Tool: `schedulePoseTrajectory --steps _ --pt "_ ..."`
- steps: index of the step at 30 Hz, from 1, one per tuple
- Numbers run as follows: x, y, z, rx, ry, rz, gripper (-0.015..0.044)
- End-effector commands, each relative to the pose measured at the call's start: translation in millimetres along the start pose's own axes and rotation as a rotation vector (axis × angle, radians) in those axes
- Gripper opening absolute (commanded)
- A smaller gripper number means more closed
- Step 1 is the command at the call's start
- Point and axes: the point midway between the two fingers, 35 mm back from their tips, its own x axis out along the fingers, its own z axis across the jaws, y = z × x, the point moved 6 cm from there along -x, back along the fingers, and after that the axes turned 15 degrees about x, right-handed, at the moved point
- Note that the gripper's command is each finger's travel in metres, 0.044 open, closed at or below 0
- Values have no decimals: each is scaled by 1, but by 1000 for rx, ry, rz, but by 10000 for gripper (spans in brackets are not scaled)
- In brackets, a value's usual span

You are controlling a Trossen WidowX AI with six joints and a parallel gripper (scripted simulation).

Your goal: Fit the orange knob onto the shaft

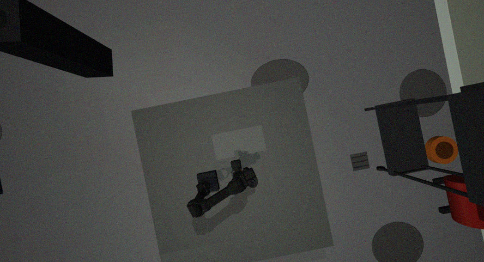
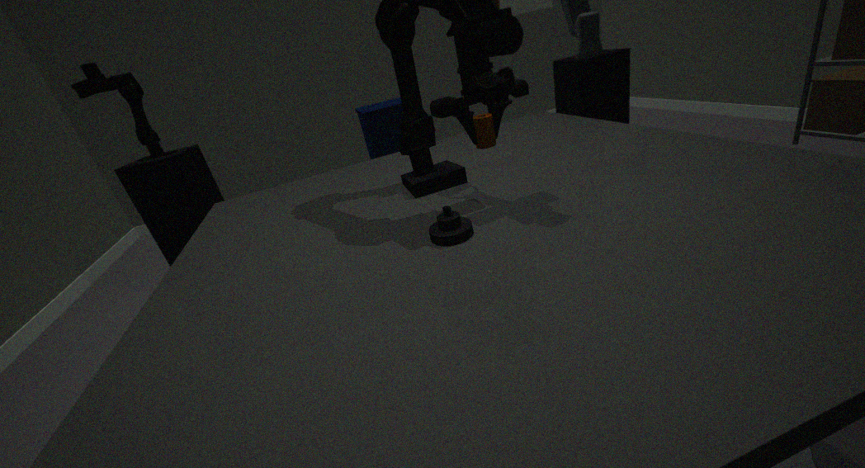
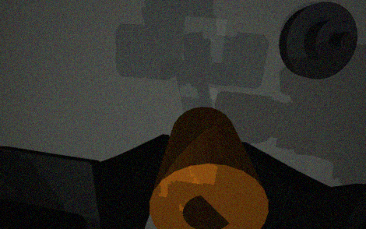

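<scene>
My gripper [image 2: 483, 139] [image 3: 203, 146] is shut on the orange knob [image 2: 484, 125] [image 3: 205, 156] and holds it upright, well above the table. In the wrist view the knob's near end shows its dark D-shaped hole [image 3: 203, 212]. The round dark pedestal [image 2: 451, 229] [image 3: 318, 40] with its short shaft [image 2: 446, 211] stands on the table, lower and to the left of the knob in the exterior view, and at the upper right in the wrist view. In the overhead view the arm [image 1: 220, 192] covers the knob, and I cannot make out the pedestal there.
The arm's base [image 2: 433, 177] sits just behind the pedestal. A blue box [image 2: 380, 125] and dark panels [image 2: 169, 192] [image 2: 592, 83] stand at the table's edges. A shelf rack [image 2: 835, 59] [image 1: 402, 138], an orange cylinder [image 1: 441, 149] and a red bin [image 1: 463, 206] are off to the right.
</scene>
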Motion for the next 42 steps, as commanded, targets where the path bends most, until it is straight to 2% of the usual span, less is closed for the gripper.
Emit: schedulePoseTrajectory --steps 1,42 --pt "1 -11 -6 -3 1 -12 0" --pt "35 -96 -89 -2 9 -18 0"
